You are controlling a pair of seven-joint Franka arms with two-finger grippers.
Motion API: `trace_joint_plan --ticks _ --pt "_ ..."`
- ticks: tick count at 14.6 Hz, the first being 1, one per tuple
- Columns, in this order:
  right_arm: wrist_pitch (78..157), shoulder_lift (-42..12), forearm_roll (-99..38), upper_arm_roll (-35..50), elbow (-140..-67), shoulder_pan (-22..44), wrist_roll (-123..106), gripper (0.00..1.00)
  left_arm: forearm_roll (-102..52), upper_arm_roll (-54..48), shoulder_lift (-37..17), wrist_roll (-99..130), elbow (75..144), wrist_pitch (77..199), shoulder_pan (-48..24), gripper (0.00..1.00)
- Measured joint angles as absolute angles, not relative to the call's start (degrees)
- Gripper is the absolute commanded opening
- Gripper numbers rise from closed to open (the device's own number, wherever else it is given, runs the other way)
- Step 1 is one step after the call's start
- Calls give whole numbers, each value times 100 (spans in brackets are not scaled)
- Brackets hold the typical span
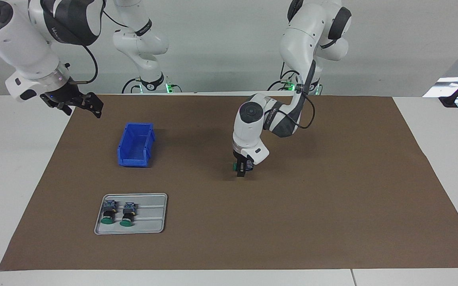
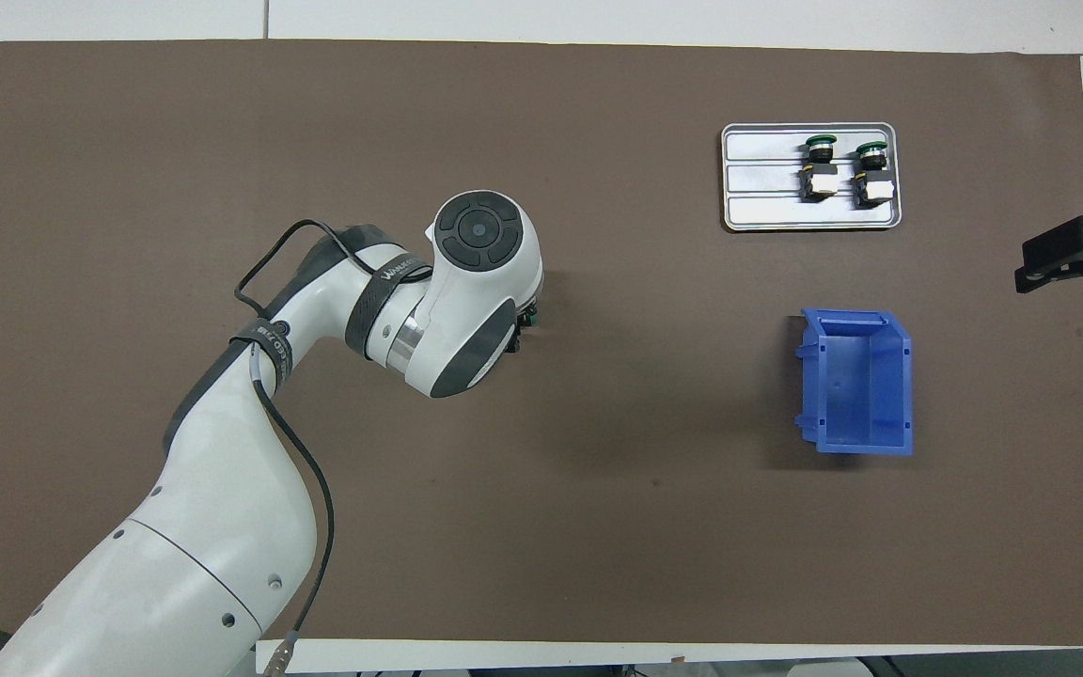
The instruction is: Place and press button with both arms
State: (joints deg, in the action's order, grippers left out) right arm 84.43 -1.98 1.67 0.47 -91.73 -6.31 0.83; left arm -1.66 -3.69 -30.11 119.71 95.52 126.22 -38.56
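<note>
Brown mat [image 1: 332,198] is bare around left gripper [image 1: 241,169], lowered mid-table with a green-capped button [image 1: 235,165] betw. its fingers; grip can't be confirmed. Blue bin [image 1: 135,145] is seen w/o contents. Metal tray [image 1: 149,214] carries two buttons [image 1: 109,211]. Right gripper [image 1: 90,104] waits raised, fingers spread.

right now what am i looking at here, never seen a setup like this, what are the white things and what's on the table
The white things are two robot arms at a table with a brown mat. One picture looks at them from across the table, the other steeply down from above their own end. The left gripper is down at the middle of the mat, around a small green-capped button. The right gripper waits open in the air at the mat's edge. On the mat sit an empty blue bin and a grey tray holding two more buttons.
</note>
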Motion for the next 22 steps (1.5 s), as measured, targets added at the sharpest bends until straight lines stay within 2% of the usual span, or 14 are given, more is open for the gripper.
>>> trace_joint_plan --ticks 1,3,8,9,12,17,22 --pt "8443 -198 167 47 -9173 -631 83 99 -166 -369 -3020 11974 9559 12623 -3856 57" --pt "8443 -198 167 47 -9173 -631 83 99 -166 -368 -3025 11975 9561 12628 -3857 54" --pt "8443 -198 167 47 -9173 -631 83 99 -166 -368 -3026 11979 9562 12638 -3857 21" --pt "8443 -198 167 47 -9173 -631 83 99 -166 -368 -3025 11979 9561 12638 -3857 18" --pt "8443 -198 167 47 -9173 -631 83 99 -166 -356 -3024 11984 9538 12643 -3856 13" --pt "8443 -198 167 47 -9173 -631 83 99 -166 -264 -2940 11988 9376 12647 -3753 13" --pt "8443 -198 167 47 -9173 -631 83 99 -420 -248 -2447 11976 9483 12647 -3338 13"
